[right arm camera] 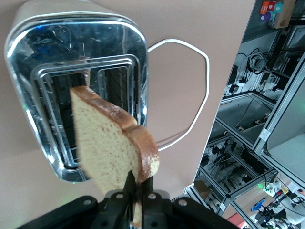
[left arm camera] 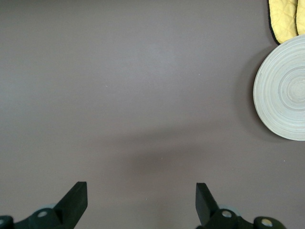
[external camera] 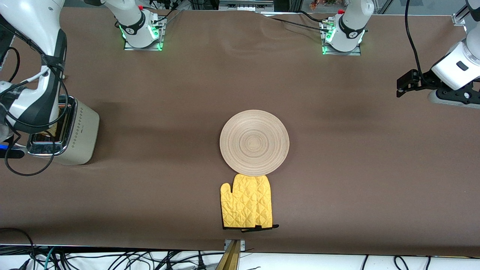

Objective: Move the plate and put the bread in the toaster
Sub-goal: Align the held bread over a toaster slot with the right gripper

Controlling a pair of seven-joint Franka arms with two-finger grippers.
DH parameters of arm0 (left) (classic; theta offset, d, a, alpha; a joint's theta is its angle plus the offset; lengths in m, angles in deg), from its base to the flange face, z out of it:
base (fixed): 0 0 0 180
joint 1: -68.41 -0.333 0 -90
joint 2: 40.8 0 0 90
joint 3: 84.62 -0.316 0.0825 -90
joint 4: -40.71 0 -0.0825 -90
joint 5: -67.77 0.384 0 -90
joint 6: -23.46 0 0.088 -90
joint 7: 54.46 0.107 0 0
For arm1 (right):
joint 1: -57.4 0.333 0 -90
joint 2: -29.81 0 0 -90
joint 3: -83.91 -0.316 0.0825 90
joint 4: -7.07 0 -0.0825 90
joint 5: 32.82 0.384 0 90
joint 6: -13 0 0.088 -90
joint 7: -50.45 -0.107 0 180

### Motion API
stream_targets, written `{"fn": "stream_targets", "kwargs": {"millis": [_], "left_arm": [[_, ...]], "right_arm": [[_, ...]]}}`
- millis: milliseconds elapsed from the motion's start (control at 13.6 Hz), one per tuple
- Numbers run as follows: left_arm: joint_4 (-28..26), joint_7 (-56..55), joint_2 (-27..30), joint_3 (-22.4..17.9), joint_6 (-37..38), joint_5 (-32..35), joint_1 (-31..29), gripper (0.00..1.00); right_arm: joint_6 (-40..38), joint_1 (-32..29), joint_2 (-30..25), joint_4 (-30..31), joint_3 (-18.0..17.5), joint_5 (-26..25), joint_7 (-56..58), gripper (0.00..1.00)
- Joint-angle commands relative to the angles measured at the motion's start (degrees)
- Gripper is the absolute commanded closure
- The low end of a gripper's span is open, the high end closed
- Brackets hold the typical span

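One bread (right arm camera: pixel 112 143) slice, pinched by right gripper (right arm camera: pixel 137 198) fingers over one toaster (external camera: pixel 77 131); slots apparently empty. One bare plate (external camera: pixel 254 142), mid-table, touching one mitt (external camera: pixel 247 206). Left gripper (left arm camera: pixel 140 202) waits, fingers wide.

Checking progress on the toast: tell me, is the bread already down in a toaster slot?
No, the right gripper holds the bread above the toaster, clear of its slots.
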Motion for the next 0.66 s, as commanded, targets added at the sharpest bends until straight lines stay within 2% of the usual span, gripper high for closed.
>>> {"fn": "stream_targets", "kwargs": {"millis": [0, 590], "left_arm": [[0.8, -0.5, -0.3, -0.2, 0.2, -1.1, 0.3, 0.0], [0.8, -0.6, -0.3, -0.2, 0.2, -1.1, 0.4, 0.0]], "right_arm": [[0.8, -0.2, 0.0, 0.3, 0.1, -1.1, 0.6, 1.0], [3.2, 1.5, 1.6, 0.3, -1.0, -0.3, -2.0, 1.0]]}}
